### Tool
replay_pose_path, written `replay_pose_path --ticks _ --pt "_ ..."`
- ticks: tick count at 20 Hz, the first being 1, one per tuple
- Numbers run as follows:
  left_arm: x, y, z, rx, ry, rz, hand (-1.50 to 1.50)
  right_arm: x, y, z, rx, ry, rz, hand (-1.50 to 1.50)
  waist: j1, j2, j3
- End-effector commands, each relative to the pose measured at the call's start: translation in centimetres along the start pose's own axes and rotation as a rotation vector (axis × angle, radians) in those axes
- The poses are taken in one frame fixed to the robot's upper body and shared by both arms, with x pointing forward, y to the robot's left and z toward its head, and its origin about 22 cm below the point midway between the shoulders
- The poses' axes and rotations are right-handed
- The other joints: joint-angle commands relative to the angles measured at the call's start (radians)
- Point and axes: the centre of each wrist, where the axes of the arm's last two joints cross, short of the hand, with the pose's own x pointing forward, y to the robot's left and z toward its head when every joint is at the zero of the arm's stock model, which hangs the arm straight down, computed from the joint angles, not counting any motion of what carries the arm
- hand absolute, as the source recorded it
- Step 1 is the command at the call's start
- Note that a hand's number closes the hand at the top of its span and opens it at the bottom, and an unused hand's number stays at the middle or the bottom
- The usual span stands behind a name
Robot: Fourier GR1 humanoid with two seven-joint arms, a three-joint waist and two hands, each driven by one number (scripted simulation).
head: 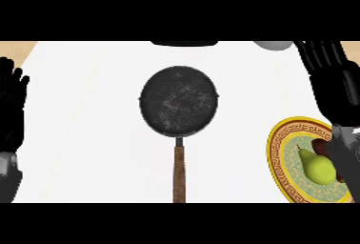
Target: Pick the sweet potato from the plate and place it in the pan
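Right robot hand (330, 76) open above white counter (84, 143), perhaps shading plate (281, 157).

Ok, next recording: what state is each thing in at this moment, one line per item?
pan: empty, handle toward the robot.
plate: at the right edge, holding a yellow-green pear; a brown item shows behind the pear, mostly hidden.
right hand: open, fingers straight, above the plate.
left hand: open, resting at the left edge.

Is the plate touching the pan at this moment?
Apart. The head view shows a strip of white counter between the pan and the plate rim.
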Motion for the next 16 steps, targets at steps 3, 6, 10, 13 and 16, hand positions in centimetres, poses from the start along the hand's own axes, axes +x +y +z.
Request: replay_pose_path --ticks 3,6,10,13,16 --pt "-2.9 2.3 0.2 -0.021 0.148 -0.168 0.0 -0.2 -1.2 0.8 0.351 0.05 -0.159 -1.5 -0.034 0.01 -0.017" --pt "-6.8 3.6 2.0 -0.083 0.311 -0.303 0.0 -1.1 -0.6 2.3 0.626 0.129 -0.231 -1.5 -0.034 0.023 -0.015" --pt "-8.7 3.6 3.0 -0.073 0.399 -0.264 0.0 -2.1 -10.2 5.0 0.036 0.228 0.264 1.5 -0.098 0.027 -0.018" --pt "-8.7 3.2 2.3 -0.097 0.393 -0.274 0.0 -4.7 -14.4 9.4 -0.004 0.124 -0.084 1.5 -0.08 0.019 -0.014" --pt "-10.4 3.1 2.5 -0.142 0.405 -0.288 0.0 -4.3 -17.8 11.1 0.127 0.076 -0.052 -1.5 -0.05 0.012 -0.018"
